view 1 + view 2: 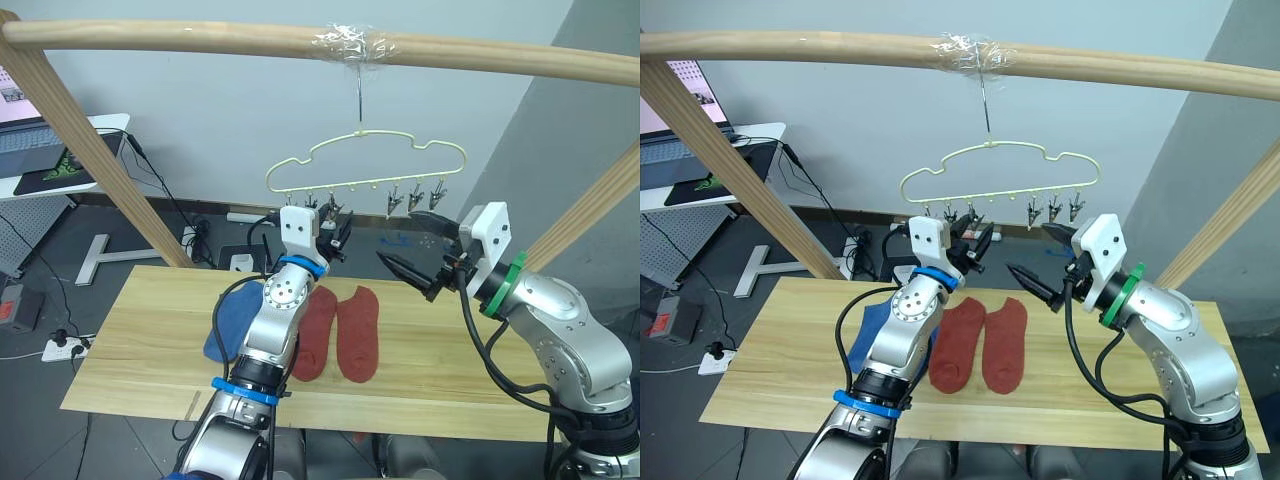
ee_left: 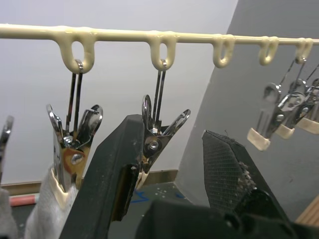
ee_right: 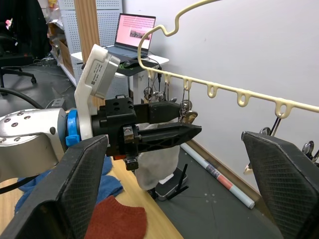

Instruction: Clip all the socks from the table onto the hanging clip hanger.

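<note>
Two rust-red socks (image 1: 340,332) mid-table (image 1: 140,340), edges bare

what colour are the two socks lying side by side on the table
Rust-red fabric socks, clearest in the right eye view.

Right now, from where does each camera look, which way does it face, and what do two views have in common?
Left eye view: on the head, looking forward and down over the table; both arms show.
Right eye view: on the head, same scene, with the rust-red socks.
Left wrist view: on the left wrist, looking up along the open left gripper at the clips.
Right wrist view: on the right wrist, looking between the open right gripper toward the left gripper.
Shared: both wrist views show the clip hanger.
</note>
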### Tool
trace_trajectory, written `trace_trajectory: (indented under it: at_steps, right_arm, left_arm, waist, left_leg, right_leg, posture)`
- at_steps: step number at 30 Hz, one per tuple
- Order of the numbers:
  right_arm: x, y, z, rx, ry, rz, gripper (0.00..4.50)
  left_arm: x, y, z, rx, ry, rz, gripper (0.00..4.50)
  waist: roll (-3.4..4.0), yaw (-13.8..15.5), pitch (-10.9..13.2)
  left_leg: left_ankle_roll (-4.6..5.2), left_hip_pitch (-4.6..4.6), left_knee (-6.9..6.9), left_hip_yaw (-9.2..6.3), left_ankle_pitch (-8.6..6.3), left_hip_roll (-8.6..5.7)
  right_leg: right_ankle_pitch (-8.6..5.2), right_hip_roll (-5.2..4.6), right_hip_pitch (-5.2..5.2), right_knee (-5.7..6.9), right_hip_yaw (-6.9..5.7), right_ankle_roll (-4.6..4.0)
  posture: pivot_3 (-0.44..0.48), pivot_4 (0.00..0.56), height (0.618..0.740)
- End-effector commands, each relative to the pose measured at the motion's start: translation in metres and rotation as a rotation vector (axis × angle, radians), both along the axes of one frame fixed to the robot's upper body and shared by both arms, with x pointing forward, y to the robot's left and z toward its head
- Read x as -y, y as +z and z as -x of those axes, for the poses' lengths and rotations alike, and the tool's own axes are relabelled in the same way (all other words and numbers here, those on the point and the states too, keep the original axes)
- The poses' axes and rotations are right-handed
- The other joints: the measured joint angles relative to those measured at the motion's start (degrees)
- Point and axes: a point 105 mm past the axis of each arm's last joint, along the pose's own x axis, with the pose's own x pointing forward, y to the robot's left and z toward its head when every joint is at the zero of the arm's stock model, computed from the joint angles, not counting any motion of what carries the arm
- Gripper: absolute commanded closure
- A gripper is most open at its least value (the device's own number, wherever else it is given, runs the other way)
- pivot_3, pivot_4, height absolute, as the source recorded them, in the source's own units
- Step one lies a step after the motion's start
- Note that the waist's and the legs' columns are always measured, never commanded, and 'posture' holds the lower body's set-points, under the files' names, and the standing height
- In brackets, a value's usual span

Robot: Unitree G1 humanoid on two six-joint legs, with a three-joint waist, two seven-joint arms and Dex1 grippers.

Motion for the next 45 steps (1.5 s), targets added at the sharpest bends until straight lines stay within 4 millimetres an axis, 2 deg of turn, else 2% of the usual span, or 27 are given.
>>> trace_trajectory:
  at_steps: [1, 25, 28, 31, 33, 45]
  right_arm:
    - [0.0001, 0.0161, 0.0053, 0.064, 0.009, -0.016, 0.0]
    - [0.0013, 0.0187, 0.0032, 0.065, 0.0, -0.022, 0.0]
    - [0.0018, 0.0183, 0.0032, 0.064, -0.001, -0.021, 0.0]
    - [0.002, 0.0176, 0.0033, 0.063, -0.001, -0.02, 0.0]
    - [0.0021, 0.0172, 0.0033, 0.061, -0.001, -0.019, 0.0]
    - [0.0032, 0.0159, 0.0021, 0.06, -0.006, -0.016, 0.0]
  left_arm:
    - [0.002, 0.0172, -0.0004, 0.073, 0.004, -0.002, 2.31]
    - [-0.0031, 0.0187, -0.0064, 0.106, 0.044, -0.051, 2.31]
    - [-0.005, 0.0192, -0.0077, 0.107, 0.049, -0.051, 2.85]
    - [-0.0063, 0.0201, -0.0086, 0.11, 0.053, -0.048, 3.76]
    - [-0.0061, 0.0204, -0.009, 0.111, 0.051, -0.047, 4.2]
    - [-0.0034, 0.0171, -0.0089, 0.088, 0.041, -0.027, 4.23]
  waist:
    - [0.0, 0.0, 0.0]
    - [0.0, -0.01, 0.0]
    - [0.0, -0.01, 0.0]
    - [0.0, -0.01, 0.0]
    - [0.0, -0.01, 0.0]
    - [0.0, -0.01, 0.0]
  left_leg:
    - [0.0, 0.0, 0.0, 0.0, 0.0, 0.0]
    - [0.01, 0.0, 0.01, 0.0, 0.0, 0.0]
    - [0.01, 0.01, 0.01, 0.0, 0.01, 0.0]
    - [0.01, 0.01, 0.02, 0.0, 0.01, 0.0]
    - [0.01, 0.01, 0.02, 0.0, 0.01, 0.0]
    - [0.01, 0.01, 0.02, 0.0, 0.01, 0.0]
  right_leg:
    - [0.0, 0.0, 0.0, 0.0, 0.0, 0.0]
    - [0.01, 0.0, 0.0, 0.03, 0.0, -0.01]
    - [0.01, 0.0, 0.0, 0.03, 0.0, -0.01]
    - [0.01, 0.0, 0.0, 0.04, 0.0, -0.01]
    - [0.01, 0.0, 0.0, 0.04, 0.0, -0.01]
    - [0.01, 0.0, 0.0, 0.05, 0.0, -0.01]
  posture:
    - [0.031, 0.133, 0.74]
    - [0.027, 0.145, 0.74]
    - [0.027, 0.145, 0.74]
    - [0.027, 0.145, 0.74]
    - [0.025, 0.147, 0.74]
    - [0.024, 0.15, 0.74]
